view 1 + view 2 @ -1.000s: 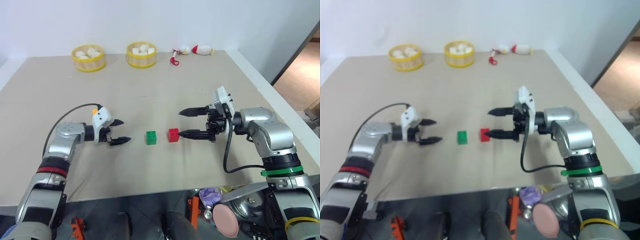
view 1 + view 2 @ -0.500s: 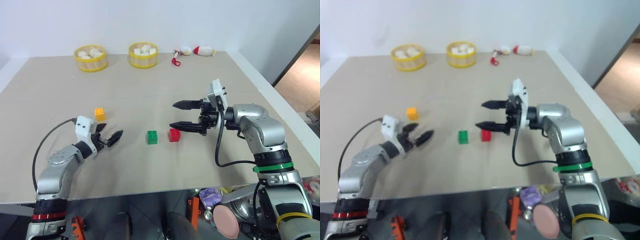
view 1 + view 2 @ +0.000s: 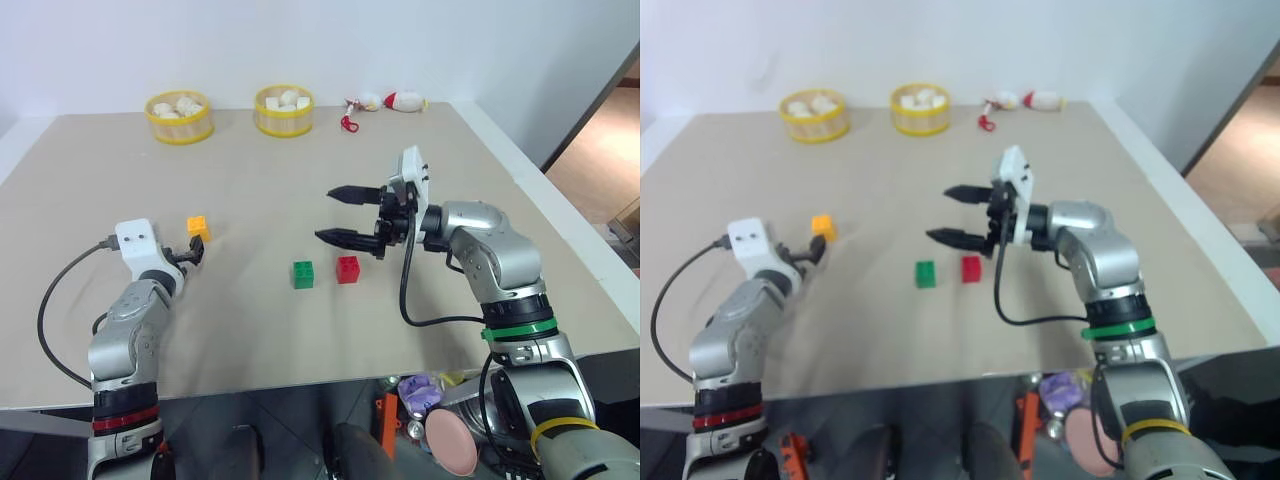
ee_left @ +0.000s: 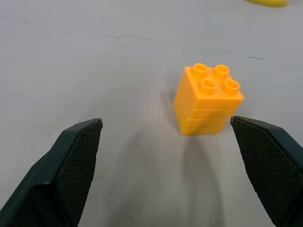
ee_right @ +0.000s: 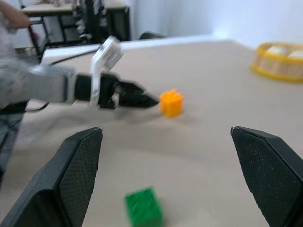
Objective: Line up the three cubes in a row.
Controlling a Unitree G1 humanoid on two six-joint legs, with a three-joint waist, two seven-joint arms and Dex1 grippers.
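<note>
left claw (image 3: 193,250) open | beige table (image 3: 300,180) | white wall (image 3: 300,40)

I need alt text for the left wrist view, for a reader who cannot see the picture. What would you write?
An orange-yellow cube with four studs on top stands on a beige table, just ahead of the open left claw. Its two black fingers rise on either side, and the cube sits nearer one of them, untouched.
</note>
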